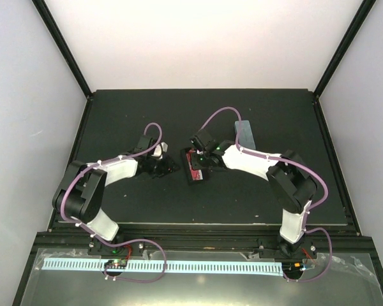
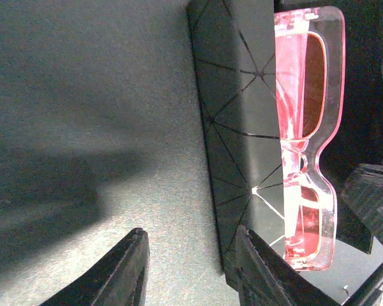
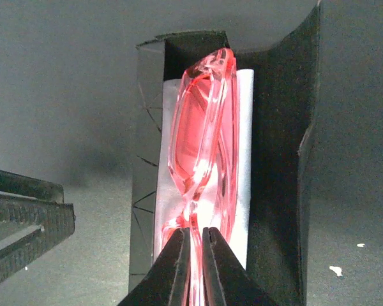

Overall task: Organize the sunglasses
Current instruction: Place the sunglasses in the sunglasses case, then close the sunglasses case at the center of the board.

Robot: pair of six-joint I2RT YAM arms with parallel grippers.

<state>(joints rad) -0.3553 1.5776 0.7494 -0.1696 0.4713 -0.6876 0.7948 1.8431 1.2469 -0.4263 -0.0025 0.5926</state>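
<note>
Pink-red translucent sunglasses stand on edge in an open black case, resting on a white cloth. My right gripper is shut on the frame at the bridge. In the top view the case lies mid-table with the right gripper over it. In the left wrist view the sunglasses lie along the case's left side. My left gripper stands open beside the case's left wall, bare mat between its fingers. Its right finger overlaps the case's near corner.
A pale blue oblong case lies behind the right arm. The black mat ends at raised black edges, with white walls around. The left gripper shows at the left edge of the right wrist view, close to the case.
</note>
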